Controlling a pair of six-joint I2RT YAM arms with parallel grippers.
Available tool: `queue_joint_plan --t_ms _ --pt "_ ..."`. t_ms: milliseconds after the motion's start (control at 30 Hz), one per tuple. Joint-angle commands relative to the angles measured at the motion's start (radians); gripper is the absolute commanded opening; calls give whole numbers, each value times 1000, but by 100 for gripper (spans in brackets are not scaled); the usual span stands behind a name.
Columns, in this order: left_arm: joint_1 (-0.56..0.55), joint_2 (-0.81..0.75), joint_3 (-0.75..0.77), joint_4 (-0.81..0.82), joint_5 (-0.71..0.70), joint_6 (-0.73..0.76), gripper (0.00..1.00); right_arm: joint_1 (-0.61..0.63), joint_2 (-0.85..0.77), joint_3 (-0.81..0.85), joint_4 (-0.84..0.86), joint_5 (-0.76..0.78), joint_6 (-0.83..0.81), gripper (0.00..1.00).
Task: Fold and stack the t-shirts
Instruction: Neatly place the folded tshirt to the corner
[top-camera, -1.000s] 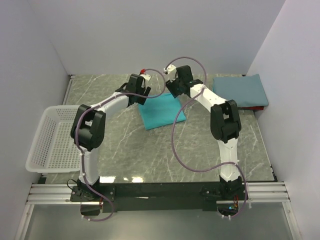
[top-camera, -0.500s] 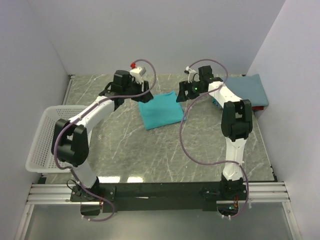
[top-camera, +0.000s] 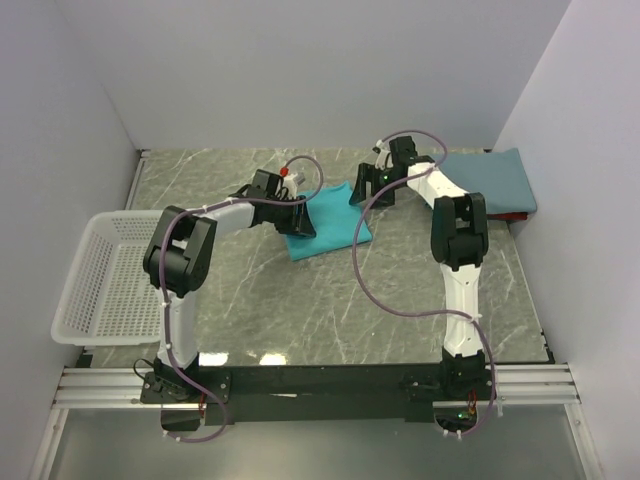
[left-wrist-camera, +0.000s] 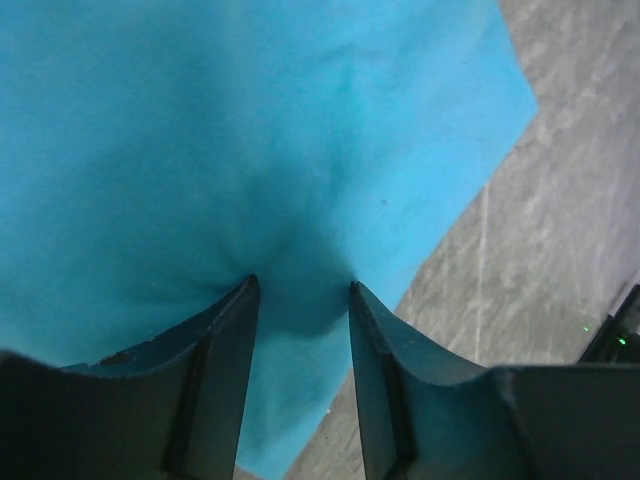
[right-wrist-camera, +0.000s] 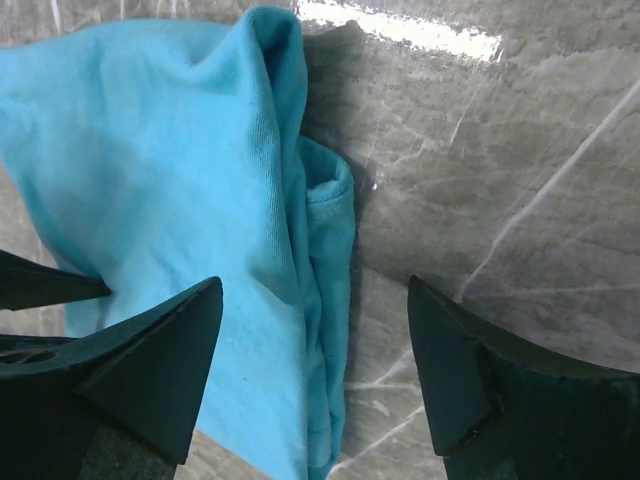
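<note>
A grey marbled tabletop (top-camera: 330, 300) carries everything. On it, towards the far side and about midway across, lies the bright teal t-shirt (top-camera: 335, 225), folded into a rough rectangle that sits slightly askew. All other places are given from this shirt.

Well to its left, at the tabletop's left edge, sits a white plastic mesh basket (top-camera: 110, 300). To the shirt's right and a little farther back, in the far right corner, lies the duller slate-blue t-shirt (top-camera: 490, 180), also a folded rectangle. A strip of something red shows under its near edge.

The left arm reaches in from the teal shirt's left. The left tool (top-camera: 298, 216) sits at that left edge. In the left wrist view its two dark fingers (left-wrist-camera: 225, 380) stand a narrow way apart with their tips down on the teal cloth (left-wrist-camera: 250, 130). The cloth puckers into a soft dimple between them. Whether that pucker is actually clamped, I cannot tell.

The right arm reaches to the teal shirt's far right corner. The right tool (top-camera: 362, 190) is spread wide there. In the right wrist view it straddles the shirt's layered edge (right-wrist-camera: 320, 220), one finger (right-wrist-camera: 160, 370) over the cloth and the other over bare marble. Nothing is held in it. Whether it touches the cloth, I cannot tell.
</note>
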Motion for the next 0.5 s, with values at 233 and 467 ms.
queue_joint_plan --t_ms 233,467 --pt "-11 26 42 -100 -95 23 45 70 74 45 -100 -50 80 76" --pt "-12 58 79 -136 -116 43 45 92 74 18 -54 -39 113 37"
